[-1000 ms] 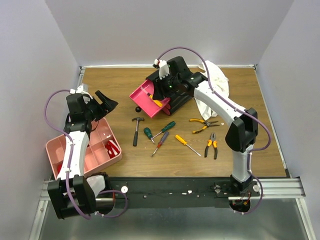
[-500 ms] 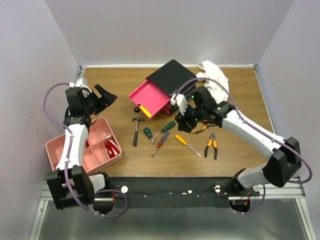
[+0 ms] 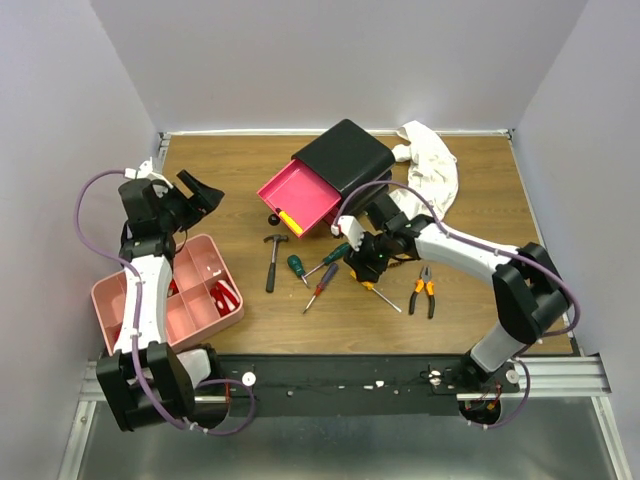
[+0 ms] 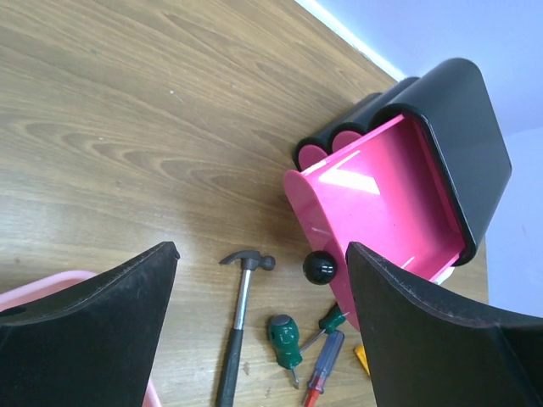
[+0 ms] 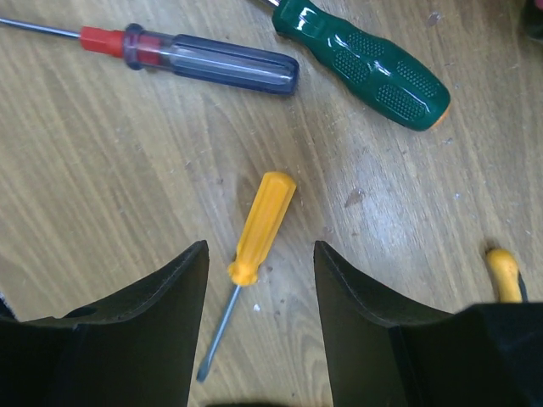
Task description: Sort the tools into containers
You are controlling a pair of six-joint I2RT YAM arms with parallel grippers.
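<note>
While right end effector point(image 5: 260, 248) gapes apart, yellow-handled screwdriver point(image 5: 265, 212) lies flat, thin steel shaft.

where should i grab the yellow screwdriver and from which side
Grip the yellow screwdriver by its handle, from straight above, closing across its width. It lies flat on the table, the handle is its thickest part, and the wood on both sides is bare. The right hand hovers open over it.
</note>
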